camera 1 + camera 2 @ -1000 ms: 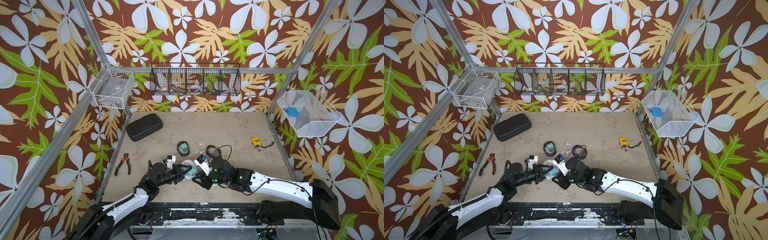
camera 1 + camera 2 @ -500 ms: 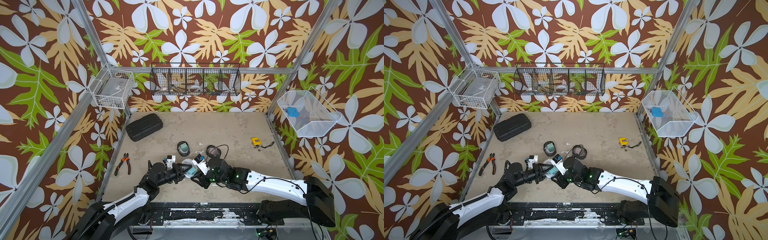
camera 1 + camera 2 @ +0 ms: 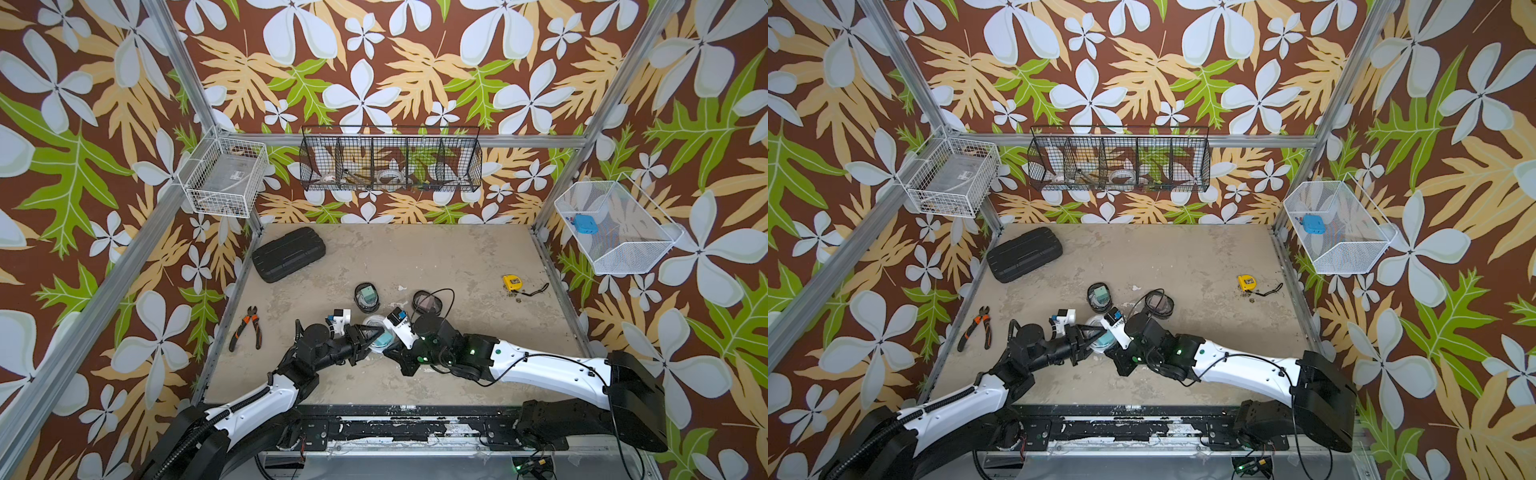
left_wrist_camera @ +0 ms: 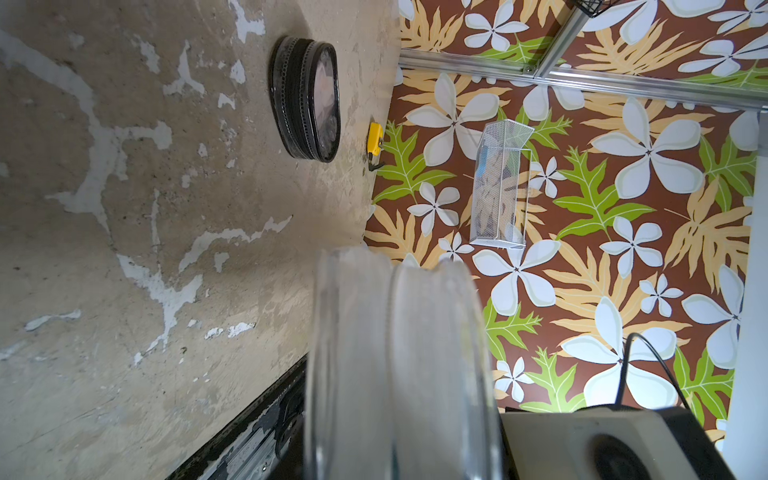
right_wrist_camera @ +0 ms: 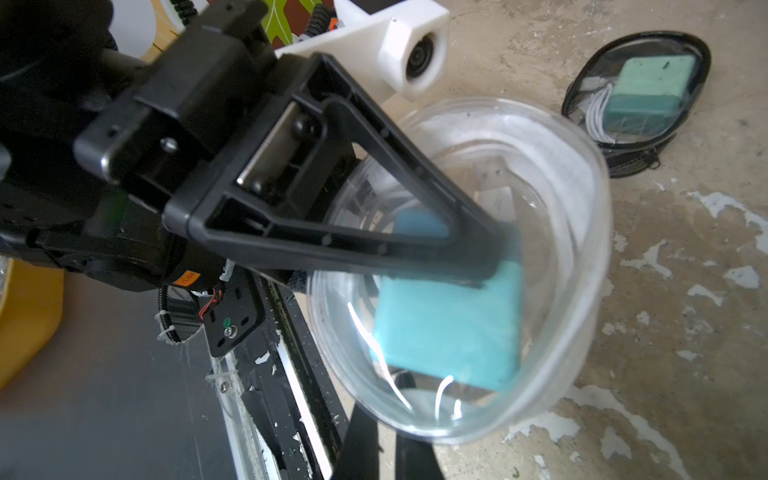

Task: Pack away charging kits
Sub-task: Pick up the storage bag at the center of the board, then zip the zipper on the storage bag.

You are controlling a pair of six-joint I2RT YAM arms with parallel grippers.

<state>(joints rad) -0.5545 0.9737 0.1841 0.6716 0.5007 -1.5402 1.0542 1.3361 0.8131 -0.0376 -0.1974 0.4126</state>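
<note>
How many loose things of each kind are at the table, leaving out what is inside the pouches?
Black-rimmed pouches: 2
Clear pouch: 1
Pliers: 1
Tape measure: 1
Black case: 1
Total: 6

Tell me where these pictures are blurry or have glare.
Left wrist view: the clear pouch sits right at the lens, badly out of focus, while the black-rimmed pouch behind is sharp. Right wrist view: the clear pouch is soft, with thin white streaks, likely glare, beside the teal block. Both top views: sharp, evenly lit, soft shadows on the table.
</note>
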